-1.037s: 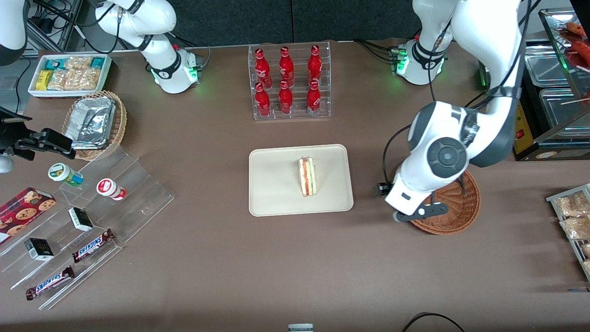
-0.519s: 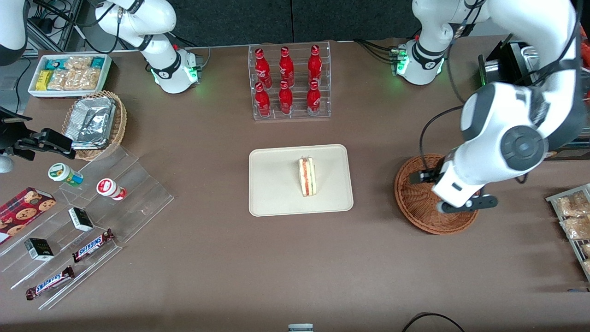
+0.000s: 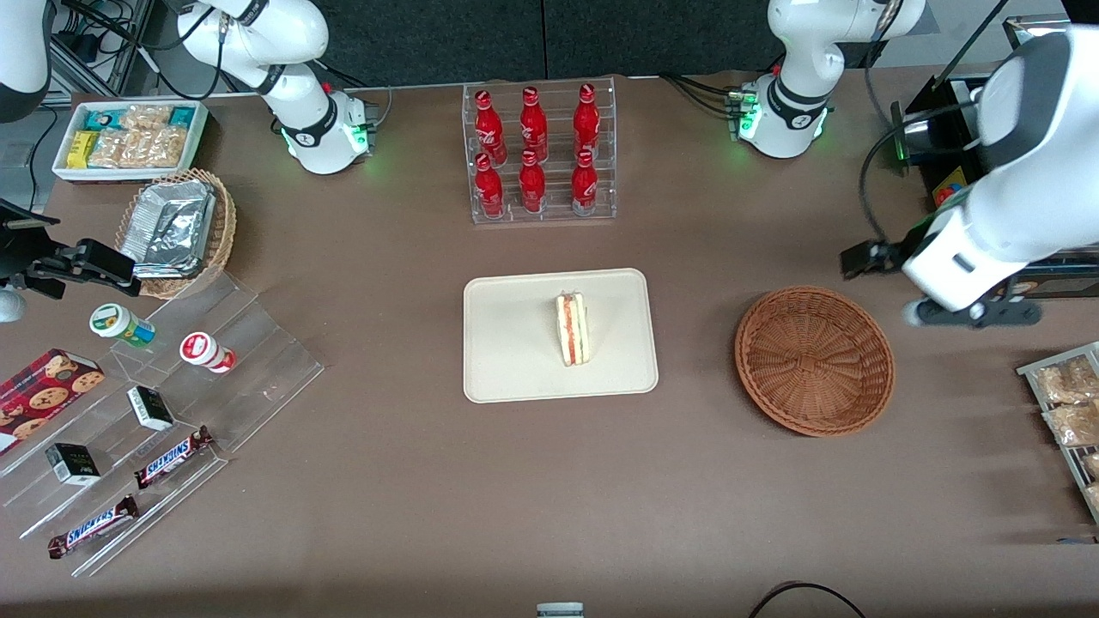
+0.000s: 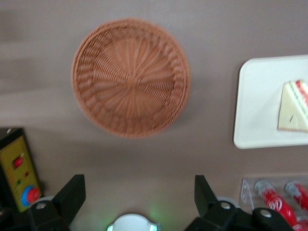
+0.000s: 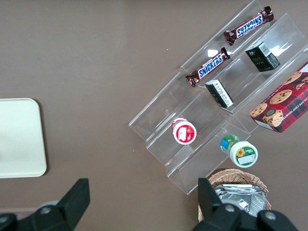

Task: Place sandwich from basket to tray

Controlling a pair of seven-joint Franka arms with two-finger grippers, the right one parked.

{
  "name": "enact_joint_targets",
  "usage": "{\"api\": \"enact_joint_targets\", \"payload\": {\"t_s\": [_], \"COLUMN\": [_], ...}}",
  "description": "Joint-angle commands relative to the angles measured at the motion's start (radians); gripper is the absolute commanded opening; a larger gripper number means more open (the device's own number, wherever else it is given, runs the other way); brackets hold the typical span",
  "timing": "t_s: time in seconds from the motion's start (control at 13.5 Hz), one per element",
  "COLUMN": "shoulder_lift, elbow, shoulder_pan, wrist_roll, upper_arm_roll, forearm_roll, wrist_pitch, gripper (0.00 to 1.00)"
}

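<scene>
The sandwich (image 3: pixel 572 328) lies on the cream tray (image 3: pixel 515 343) in the middle of the table; both also show in the left wrist view, the sandwich (image 4: pixel 293 107) on the tray (image 4: pixel 257 106). The reddish-brown wicker basket (image 3: pixel 814 360) is empty and stands beside the tray toward the working arm's end; it also shows in the left wrist view (image 4: pixel 131 77). My left gripper (image 3: pixel 974 314) hangs in the air off the basket's rim, toward the working arm's end and slightly farther from the camera. In the left wrist view the gripper (image 4: pixel 139 185) is open and empty.
A clear rack of red bottles (image 3: pixel 541 154) stands farther from the camera than the tray. A wire rack of packaged snacks (image 3: pixel 1065 403) and a black box with a yellow panel (image 4: pixel 17 168) are at the working arm's end. The working arm's base (image 3: pixel 781 112) glows green.
My left gripper has moved off the basket toward the working arm's end and farther from the camera, leaving the whole empty basket in view. The sandwich and tray have not moved.
</scene>
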Motion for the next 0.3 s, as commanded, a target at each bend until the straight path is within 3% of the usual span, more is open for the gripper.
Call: {"api": "enact_joint_targets", "payload": {"t_s": [0.0, 0.22], "shoulder_lift": [-0.079, -0.105], "elbow": [-0.019, -0.019], "shoulder_pan": [0.055, 0.132], "wrist_roll": [0.086, 0.105], "upper_arm_roll": [-0.016, -0.065], "forearm_roll": [-0.003, 0.007], "wrist_pitch": [-0.067, -0.091], "gripper": [1.0, 1.0]}}
